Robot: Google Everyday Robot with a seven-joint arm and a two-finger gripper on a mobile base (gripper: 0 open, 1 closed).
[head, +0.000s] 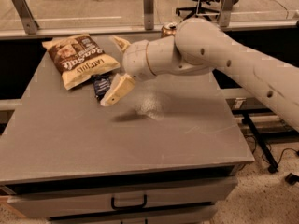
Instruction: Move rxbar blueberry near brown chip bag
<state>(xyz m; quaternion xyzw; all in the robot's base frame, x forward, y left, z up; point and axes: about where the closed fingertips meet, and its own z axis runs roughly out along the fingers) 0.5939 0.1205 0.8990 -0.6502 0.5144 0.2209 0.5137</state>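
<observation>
Grey table (140, 143): arm (210, 50) extended left, end effector (117, 66) spread beside rxbar blueberry (99, 85).

Cream gripper (108, 71) above the grey table (140, 148); brown chip bag (78, 59), white lettering, tan edges; navy rxbar blueberry (100, 86); bronze soda can (168, 29).

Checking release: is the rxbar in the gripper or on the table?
On the table: the rxbar blueberry lies flat beside the brown chip bag; open gripper hovers beside it.

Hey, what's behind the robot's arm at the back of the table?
A bronze soda can: only its top shows; the arm hides the rest. The gripper hangs open by the rxbar blueberry.
</observation>
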